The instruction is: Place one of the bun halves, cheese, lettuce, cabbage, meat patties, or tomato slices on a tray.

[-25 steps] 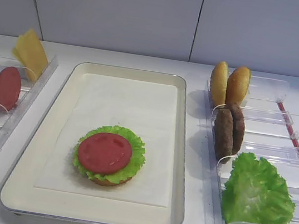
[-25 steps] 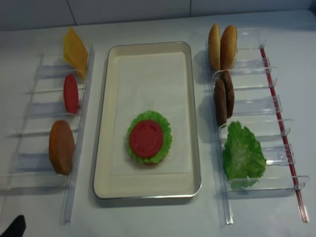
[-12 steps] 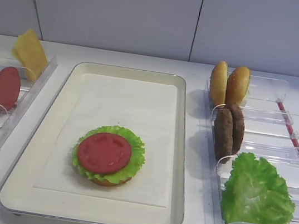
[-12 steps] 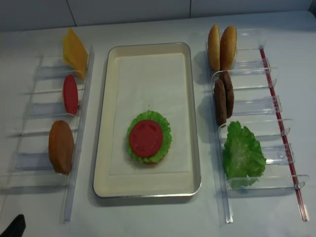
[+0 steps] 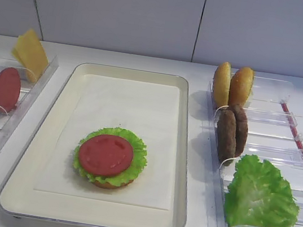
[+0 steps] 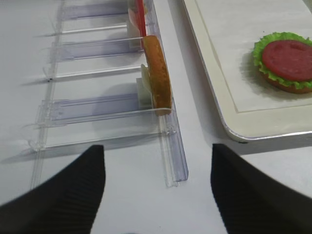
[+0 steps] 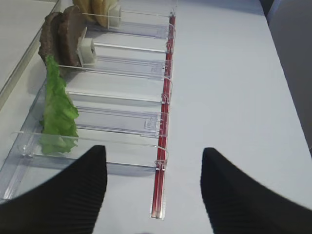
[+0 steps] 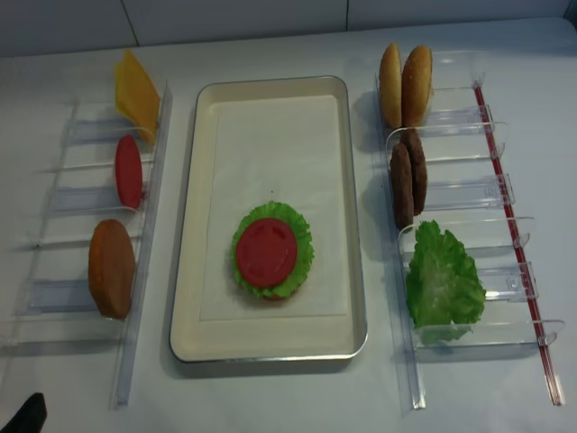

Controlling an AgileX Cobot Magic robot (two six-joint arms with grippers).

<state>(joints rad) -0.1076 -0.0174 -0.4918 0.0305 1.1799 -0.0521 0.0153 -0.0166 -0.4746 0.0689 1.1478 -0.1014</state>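
Note:
The cream tray (image 5: 186,153) (image 8: 189,225) holds a stack: a bun half, lettuce (image 5: 139,158) and a tomato slice (image 5: 106,154) (image 8: 267,252) on top. The left bins hold cheese (image 8: 135,90), a tomato slice (image 8: 128,171) and a bun half (image 8: 112,268) (image 6: 158,73). In the right bins stand two bun halves (image 8: 406,84), two meat patties (image 8: 407,177) (image 7: 61,34) and lettuce (image 8: 442,284) (image 7: 57,112). No cabbage shows. My left gripper (image 6: 156,161) hangs open and empty over the table before the left bins. My right gripper (image 7: 153,161) is open and empty near the right bins' front end.
Clear plastic bins (image 8: 63,244) run along the tray's left side, and others (image 8: 487,189) with a red strip (image 7: 163,146) run along its right. A white wall stands behind the table. A dark bit of the left arm (image 8: 25,413) shows at the bottom left corner.

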